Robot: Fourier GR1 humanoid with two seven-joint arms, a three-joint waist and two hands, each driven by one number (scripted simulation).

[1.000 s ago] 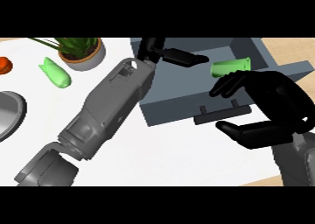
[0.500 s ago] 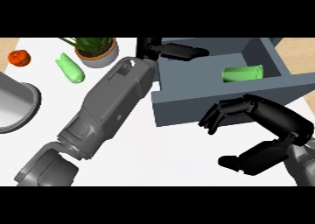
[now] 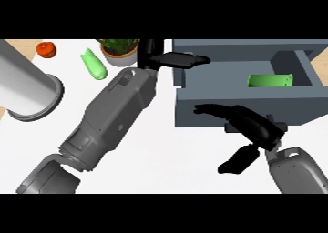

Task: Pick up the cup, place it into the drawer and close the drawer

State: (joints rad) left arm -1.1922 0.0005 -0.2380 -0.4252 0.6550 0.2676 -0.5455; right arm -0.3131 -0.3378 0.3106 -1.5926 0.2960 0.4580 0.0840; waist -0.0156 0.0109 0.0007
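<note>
As I look down through the head view, the green cup (image 3: 269, 81) lies on its side inside the open drawer (image 3: 308, 107), a boxy slate-grey thing with flat matte walls; the cup sits toward the right-hand wall. My right robot hand (image 3: 251, 126), glossy black, rests against the drawer's front face with fingers loosely bent and thumb spread away, grasping nothing. The left robot hand (image 3: 172, 58) sits at the drawer's left corner, fingers straight and released, at the end of a smooth grey forearm (image 3: 106, 123). On the white counter (image 3: 166, 154) to the left are a large pale cylinder (image 3: 25, 86) with a flanged rim, a leafy potted plant (image 3: 120, 49), a long green vegetable (image 3: 94, 64) and a small red fruit (image 3: 47, 48).
</note>
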